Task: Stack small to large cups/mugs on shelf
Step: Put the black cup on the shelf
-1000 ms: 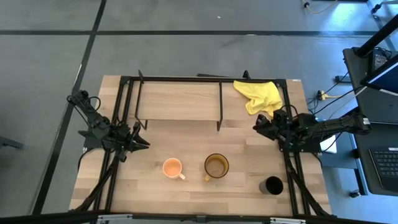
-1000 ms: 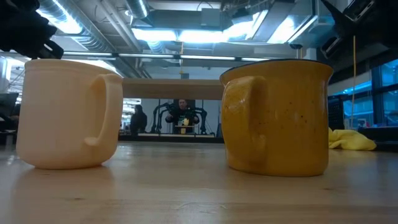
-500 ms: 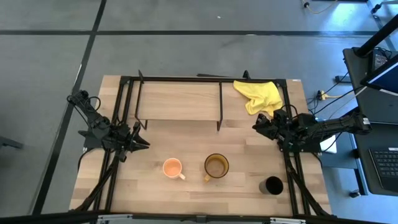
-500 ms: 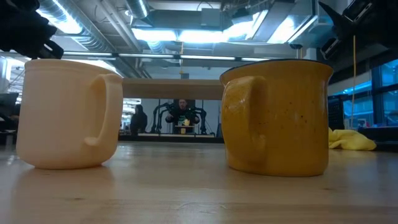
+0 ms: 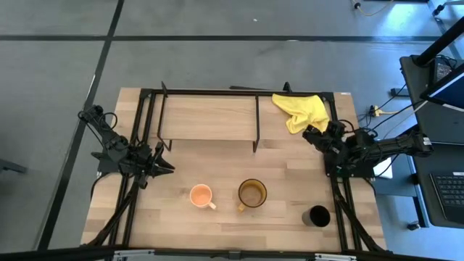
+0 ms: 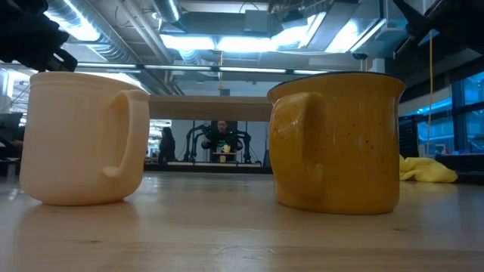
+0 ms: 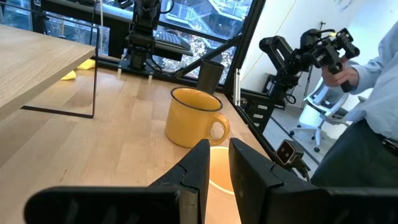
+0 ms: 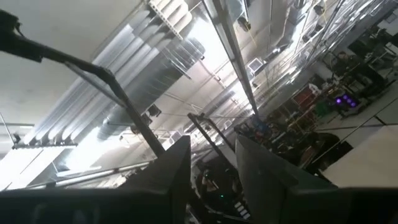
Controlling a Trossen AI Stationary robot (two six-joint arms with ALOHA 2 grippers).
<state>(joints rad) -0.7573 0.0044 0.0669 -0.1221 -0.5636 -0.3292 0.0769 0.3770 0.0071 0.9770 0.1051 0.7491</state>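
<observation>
Left gripper [image 5: 168,167]: hangs over table's left side, near peach mug [image 5: 201,196]; fingers [image 7: 198,167] set w/ narrow gap, nothing held. Right gripper [image 5: 310,136]: at table's right side, just beside yellow cloth [image 5: 301,111], tipped up toward ceiling; fingers [image 8: 180,168] part-open, empty. Shelf [image 5: 209,118]: at table's far edge, wooden top bare, no cups on it. Peach mug: front-centre of table [image 5: 290,188], upright, handle toward the front edge. Yellow mug [image 5: 252,193]: just beside peach one, on its right, upright, apart from it. Black cup [image 5: 317,216]: front-right corner, near the frame rail, well apart from shelf. Step, as judged: none started; all three cups on tabletop, unstacked. Next move prob. calls for largest mug onto shelf first, so a reach down & forward w/ wider opening to clear the rim or handle. Risk: narrow finger gap too tight for mug wall.
</observation>
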